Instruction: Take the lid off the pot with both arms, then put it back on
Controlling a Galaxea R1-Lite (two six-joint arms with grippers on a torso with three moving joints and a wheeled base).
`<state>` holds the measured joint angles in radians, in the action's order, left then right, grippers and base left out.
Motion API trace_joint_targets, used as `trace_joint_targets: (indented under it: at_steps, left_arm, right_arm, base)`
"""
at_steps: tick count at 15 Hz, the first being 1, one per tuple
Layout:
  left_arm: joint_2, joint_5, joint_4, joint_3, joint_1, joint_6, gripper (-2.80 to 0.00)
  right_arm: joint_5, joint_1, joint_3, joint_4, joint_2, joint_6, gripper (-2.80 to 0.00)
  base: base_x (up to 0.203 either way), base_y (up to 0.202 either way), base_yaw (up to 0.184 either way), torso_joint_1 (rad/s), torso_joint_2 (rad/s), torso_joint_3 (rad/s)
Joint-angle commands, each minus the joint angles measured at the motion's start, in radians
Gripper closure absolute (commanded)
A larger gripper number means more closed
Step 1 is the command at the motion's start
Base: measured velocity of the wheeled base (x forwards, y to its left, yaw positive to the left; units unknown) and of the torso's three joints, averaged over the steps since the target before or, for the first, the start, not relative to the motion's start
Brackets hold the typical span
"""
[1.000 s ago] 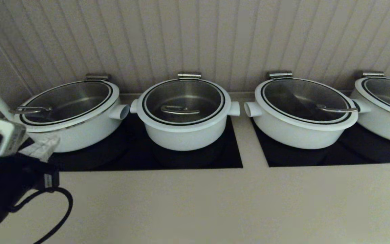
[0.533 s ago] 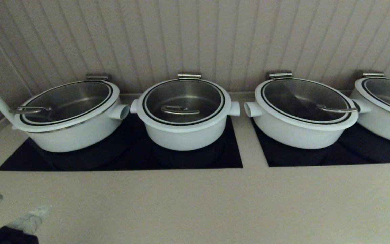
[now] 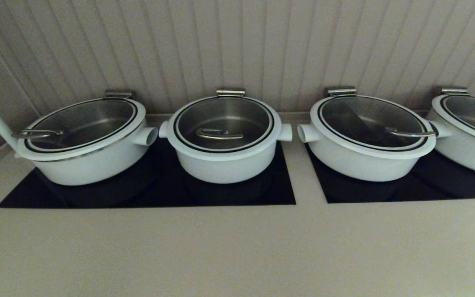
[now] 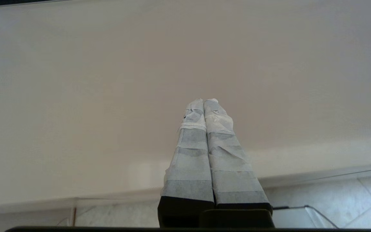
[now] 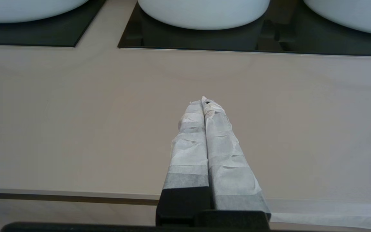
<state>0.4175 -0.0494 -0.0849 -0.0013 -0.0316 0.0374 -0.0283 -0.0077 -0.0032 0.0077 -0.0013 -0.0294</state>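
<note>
Several white pots with glass lids stand in a row on black cooktops by the back wall. The middle pot point(image 3: 225, 165) carries its lid point(image 3: 224, 122) with a metal handle point(image 3: 219, 134), seated flat. Neither arm shows in the head view. My left gripper point(image 4: 203, 101) is shut and empty over the bare beige counter near its front edge. My right gripper point(image 5: 202, 101) is shut and empty above the counter, well short of a pot's white base point(image 5: 204, 13).
A left pot point(image 3: 85, 142) and two right pots point(image 3: 369, 138) point(image 3: 468, 128) flank the middle one, all lidded. Black cooktops point(image 3: 146, 194) point(image 3: 406, 189) lie under them. The beige counter point(image 3: 237, 247) spreads in front. A ribbed wall stands close behind.
My left arm has drawn back and down out of the head view at the lower left. The pots and lids have not moved.
</note>
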Motion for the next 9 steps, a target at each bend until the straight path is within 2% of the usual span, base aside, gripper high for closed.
trace_joint_targets:
  at_steps: [1,4,6,9]
  left_arm:
    - [-0.169,-0.007,0.026,-0.001,0.019,0.004,0.0]
    - [-0.303,-0.005,0.045,0.0,0.023,0.072,0.0]
    - [-0.403,-0.004,0.108,-0.009,0.025,0.114,0.0]
    - [-0.416,-0.003,0.131,-0.013,0.025,0.11,0.0]
  right_arm:
    - [-0.001,0.0,0.0,0.0,0.001,0.0,0.0]
    - [-0.001,0.0,0.0,0.0,0.001,-0.001,0.0]
    - [-0.001,0.0,0.0,0.0,0.001,-0.001,0.0]
    - [-0.001,0.0,0.0,0.0,0.001,-0.001,0.0]
  base:
    - [0.0,0.0,0.0,0.0,0.0,0.0]
    - [0.0,0.0,0.0,0.0,0.0,0.0]
    - [0.0,0.0,0.0,0.0,0.0,0.0]
    - [0.0,0.0,0.0,0.0,0.0,0.0]
